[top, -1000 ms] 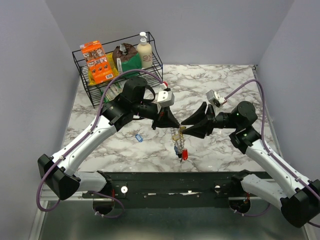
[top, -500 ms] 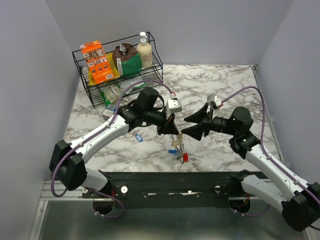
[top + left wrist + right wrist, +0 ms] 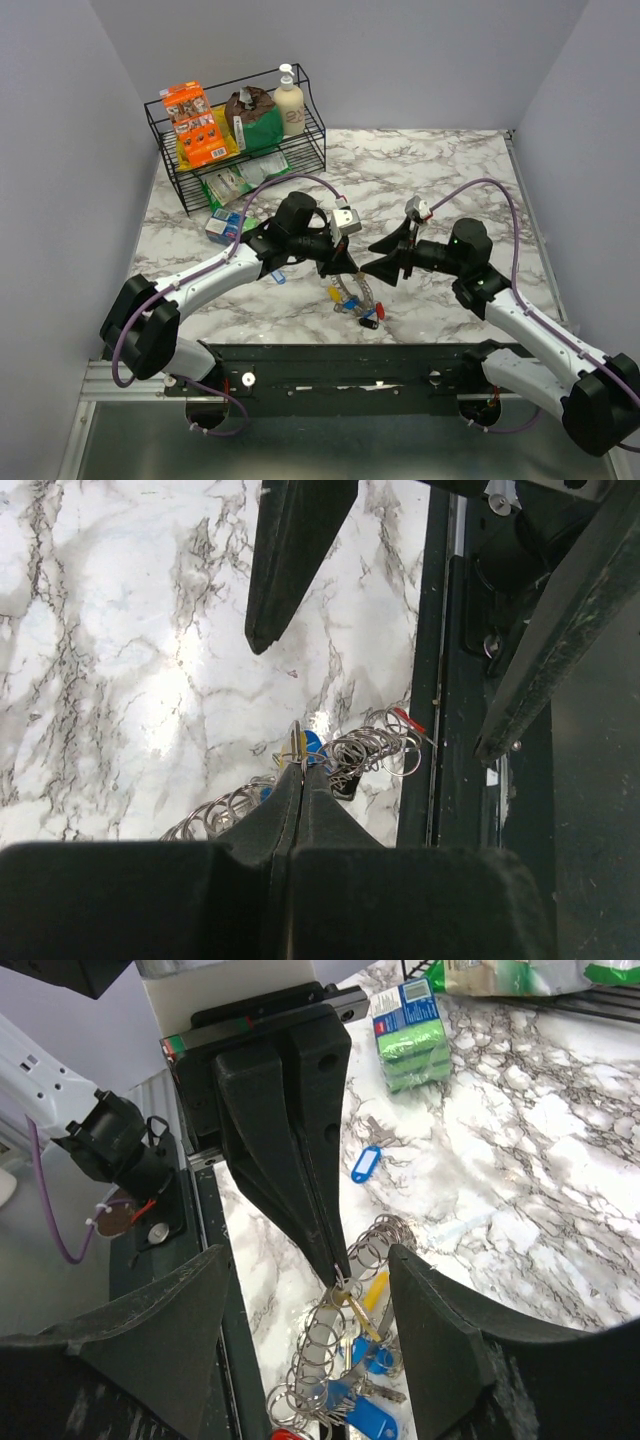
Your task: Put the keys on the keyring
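Observation:
The keyring (image 3: 352, 297), a chain-like silver loop, hangs from my left gripper (image 3: 350, 272) and trails onto the marble near the front edge. My left gripper (image 3: 299, 767) is shut on a small ring of it. Blue keys (image 3: 372, 1422), a yellow key (image 3: 372, 1290) and a red key (image 3: 379, 311) hang on the keyring (image 3: 322, 1345). My right gripper (image 3: 312, 1252) is open, its fingers on either side of the loop and apart from it. In the top view it (image 3: 367, 258) faces the left gripper closely. A loose blue key (image 3: 366, 1161) lies on the table behind.
A black wire basket (image 3: 185, 190) with boxes and a bottle stands at the back left. A green box (image 3: 222, 225) lies in front of it. The black front rail (image 3: 330, 360) runs just below the keyring.

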